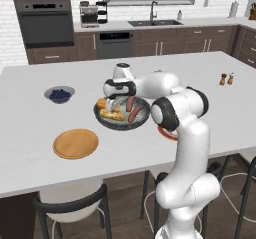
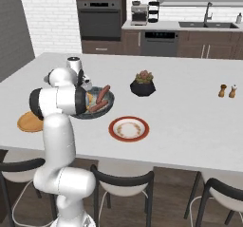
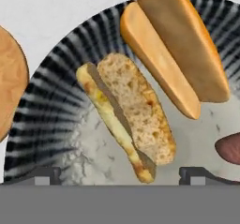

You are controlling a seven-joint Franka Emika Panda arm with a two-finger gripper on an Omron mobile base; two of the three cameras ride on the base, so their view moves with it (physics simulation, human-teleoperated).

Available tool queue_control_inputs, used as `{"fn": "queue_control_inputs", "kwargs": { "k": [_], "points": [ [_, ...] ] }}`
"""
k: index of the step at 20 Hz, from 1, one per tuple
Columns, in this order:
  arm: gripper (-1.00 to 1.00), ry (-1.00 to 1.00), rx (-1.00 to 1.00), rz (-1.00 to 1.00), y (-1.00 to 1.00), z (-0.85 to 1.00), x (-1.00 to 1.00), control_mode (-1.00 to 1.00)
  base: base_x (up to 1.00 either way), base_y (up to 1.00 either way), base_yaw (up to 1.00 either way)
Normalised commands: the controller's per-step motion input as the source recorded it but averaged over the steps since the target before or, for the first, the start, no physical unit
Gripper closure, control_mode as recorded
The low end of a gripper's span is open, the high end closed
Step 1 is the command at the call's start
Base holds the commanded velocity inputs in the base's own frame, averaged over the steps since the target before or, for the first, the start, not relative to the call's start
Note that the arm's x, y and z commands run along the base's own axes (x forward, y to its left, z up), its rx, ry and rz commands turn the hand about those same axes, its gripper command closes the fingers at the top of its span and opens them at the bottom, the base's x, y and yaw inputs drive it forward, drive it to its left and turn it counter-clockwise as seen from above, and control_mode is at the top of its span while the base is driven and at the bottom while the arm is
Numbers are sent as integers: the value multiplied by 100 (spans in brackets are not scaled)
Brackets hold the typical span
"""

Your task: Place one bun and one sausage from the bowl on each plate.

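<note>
The wide dark bowl (image 1: 145, 114) sits mid-counter holding two buns and two sausages. My gripper (image 1: 113, 106) hangs open just above its left half. In the hand view, the fingertips (image 3: 44, 174) straddle the near end of a split, toasted bun (image 3: 129, 117), apart from it. A smoother bun (image 3: 176, 49) lies beyond, and a sausage (image 3: 229, 148) tip shows at the right edge. The sausages (image 1: 133, 109) lie on the bowl's right side. The wooden plate (image 1: 75, 143) is front-left of the bowl. The red-rimmed white plate (image 2: 128, 128) lies to the bowl's front-right, bare.
A small bowl of blueberries (image 1: 59, 94) stands left of the big bowl. A dark potted plant (image 2: 143, 83) is beyond the white plate, and salt and pepper shakers (image 2: 227, 90) stand far right. Stools line the counter's near edge.
</note>
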Motion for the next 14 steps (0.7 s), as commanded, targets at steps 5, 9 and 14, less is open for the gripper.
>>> {"fn": "queue_control_inputs", "kwargs": {
  "k": [5,9,14],
  "points": [
    [-100,0,0,3,0,-54,60,-100,0,0,0],
    [-100,0,0,1,4,-45,28,-100,0,0,0],
    [-100,0,1,-1,6,-40,-46,-100,0,0,0]
  ]
}}
